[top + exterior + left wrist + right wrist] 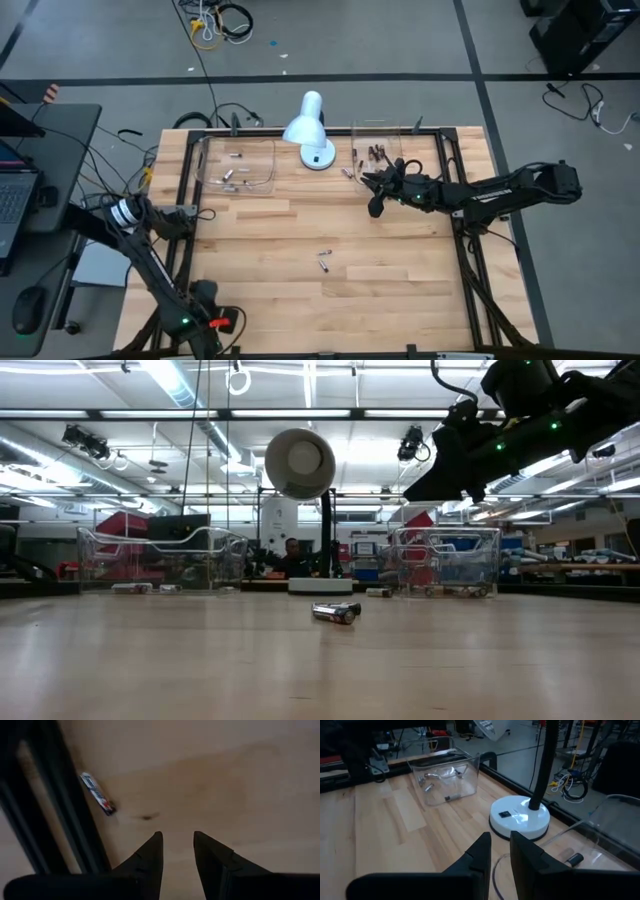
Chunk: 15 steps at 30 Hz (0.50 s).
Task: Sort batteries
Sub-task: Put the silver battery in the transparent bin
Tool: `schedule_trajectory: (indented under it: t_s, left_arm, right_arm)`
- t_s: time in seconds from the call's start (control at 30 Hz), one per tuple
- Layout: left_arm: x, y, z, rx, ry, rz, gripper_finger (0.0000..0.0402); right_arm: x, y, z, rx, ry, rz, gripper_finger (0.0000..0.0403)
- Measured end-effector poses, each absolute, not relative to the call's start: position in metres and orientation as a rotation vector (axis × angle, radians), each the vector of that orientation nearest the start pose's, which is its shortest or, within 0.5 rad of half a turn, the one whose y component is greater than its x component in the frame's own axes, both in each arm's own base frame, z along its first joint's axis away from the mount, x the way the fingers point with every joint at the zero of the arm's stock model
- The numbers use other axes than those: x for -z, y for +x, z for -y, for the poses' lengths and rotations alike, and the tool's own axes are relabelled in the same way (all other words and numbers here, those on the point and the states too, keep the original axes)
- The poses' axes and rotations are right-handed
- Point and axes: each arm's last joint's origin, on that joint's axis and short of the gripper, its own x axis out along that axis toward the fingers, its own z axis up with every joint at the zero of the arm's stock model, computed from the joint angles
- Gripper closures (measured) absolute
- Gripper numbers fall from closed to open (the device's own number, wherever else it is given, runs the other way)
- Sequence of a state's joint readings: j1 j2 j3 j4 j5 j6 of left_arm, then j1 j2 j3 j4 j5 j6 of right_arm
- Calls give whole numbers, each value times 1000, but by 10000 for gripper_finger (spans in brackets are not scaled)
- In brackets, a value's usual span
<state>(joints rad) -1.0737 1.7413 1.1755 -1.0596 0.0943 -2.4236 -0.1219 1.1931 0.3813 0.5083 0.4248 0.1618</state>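
Your right claw (pixel 377 190), jaws narrowly parted and empty, hangs high beside the right tray (pixel 392 135) — swing it toward six o'clock, widen it, and descend squarely over the two batteries (pixel 325 261) lying loose mid-table (pixel 400 280) — left claw (pixel 176 851) moves part-open, empty.

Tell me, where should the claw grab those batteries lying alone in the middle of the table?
Probably from straight above, pinching across the round middle of one battery. They lie flat on the bare table close together, so take them one at a time.
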Motion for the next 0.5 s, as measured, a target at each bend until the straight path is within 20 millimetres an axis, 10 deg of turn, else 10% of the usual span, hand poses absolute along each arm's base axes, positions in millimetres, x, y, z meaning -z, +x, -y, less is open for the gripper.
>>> schedule_trajectory:
  t_s: [0.5]
  left_arm:
    - [-149,147,275,-1205,-758,-1629,348]
  right_arm:
    - [-185,222,39,564,103,-253,345]
